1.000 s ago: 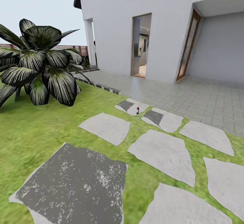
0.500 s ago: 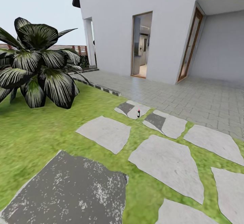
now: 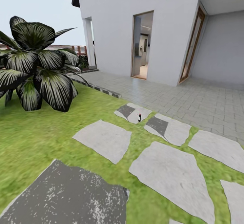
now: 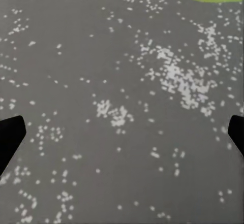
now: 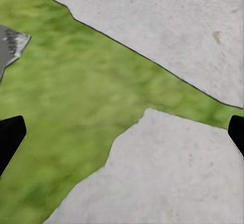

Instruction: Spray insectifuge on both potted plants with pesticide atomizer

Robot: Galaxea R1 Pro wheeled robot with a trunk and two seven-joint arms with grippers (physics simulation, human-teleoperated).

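Observation:
The pesticide atomizer, a small dark bottle with a red top, stands upright on a pale stepping stone in the garden, some way ahead near the patio edge. One of the potted plants is out of view. My left gripper hangs open above a dark speckled stone, its black fingertips far apart at the frame's sides. Over grass and pale stones my right gripper is open too, nothing between its fingers.
A big dark-leaved potted plant stands on the lawn at the left. Stepping stones lead across the grass to a grey tiled patio. Behind it the white house has an open doorway. A brown fence runs far left.
The camera has moved forward: the stones and the atomizer have slid lower and slightly right in the head view, and the potted plant has drifted left.

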